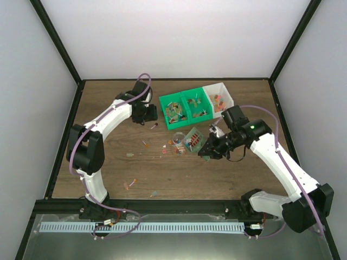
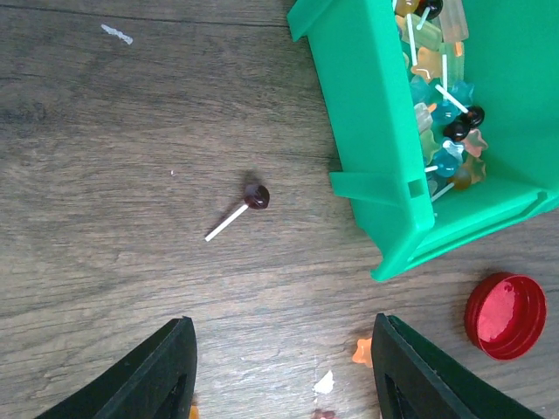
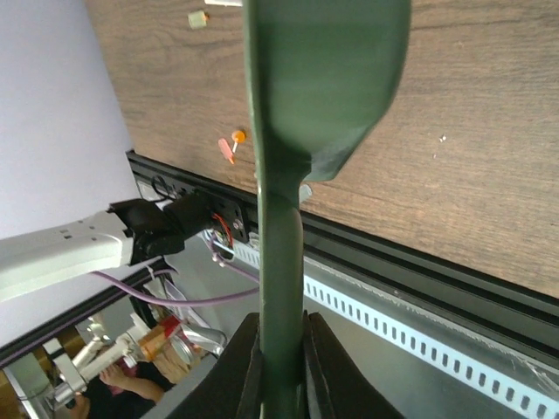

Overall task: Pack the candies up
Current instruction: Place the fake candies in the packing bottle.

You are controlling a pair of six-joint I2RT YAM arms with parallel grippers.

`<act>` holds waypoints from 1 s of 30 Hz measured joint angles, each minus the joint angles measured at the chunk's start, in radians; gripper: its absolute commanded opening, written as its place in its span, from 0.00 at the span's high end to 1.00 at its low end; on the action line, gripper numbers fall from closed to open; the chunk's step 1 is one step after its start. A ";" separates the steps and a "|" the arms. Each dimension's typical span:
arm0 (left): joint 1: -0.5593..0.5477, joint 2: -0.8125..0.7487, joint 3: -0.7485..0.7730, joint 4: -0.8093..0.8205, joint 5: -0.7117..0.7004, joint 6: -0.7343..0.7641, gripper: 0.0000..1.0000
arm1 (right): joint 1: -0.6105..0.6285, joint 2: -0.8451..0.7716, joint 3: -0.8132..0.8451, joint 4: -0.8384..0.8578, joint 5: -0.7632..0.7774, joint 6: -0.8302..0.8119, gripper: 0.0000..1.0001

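Note:
Small wrapped candies lie loose on the wooden table (image 1: 108, 168), some left of centre (image 1: 145, 143) and some near the front (image 1: 130, 184). My right gripper (image 1: 212, 147) is shut on the handle of a green scoop (image 1: 193, 139), held tilted over a small clear jar (image 1: 177, 148). In the right wrist view my gripper (image 3: 282, 349) clamps the scoop handle (image 3: 281, 262); the scoop's contents are hidden. My left gripper (image 1: 146, 112) is open and empty above the table. In its wrist view (image 2: 284, 371) a dark lollipop (image 2: 256, 197) and an orange candy (image 2: 362, 351) lie ahead.
Two green bins (image 1: 184, 107) and a white bin (image 1: 219, 98) of sweets stand at the back centre. The green bin's corner (image 2: 384, 192) is just right of my left gripper. A red lid (image 2: 505, 314) lies near it.

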 measured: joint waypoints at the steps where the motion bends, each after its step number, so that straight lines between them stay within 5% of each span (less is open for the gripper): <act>1: 0.000 0.000 -0.001 0.000 -0.001 0.000 0.43 | 0.017 0.011 0.012 -0.008 0.010 0.000 0.99; 30: 0.000 -0.013 -0.026 0.013 -0.010 0.023 0.43 | 0.108 0.163 0.232 -0.158 0.101 0.074 0.99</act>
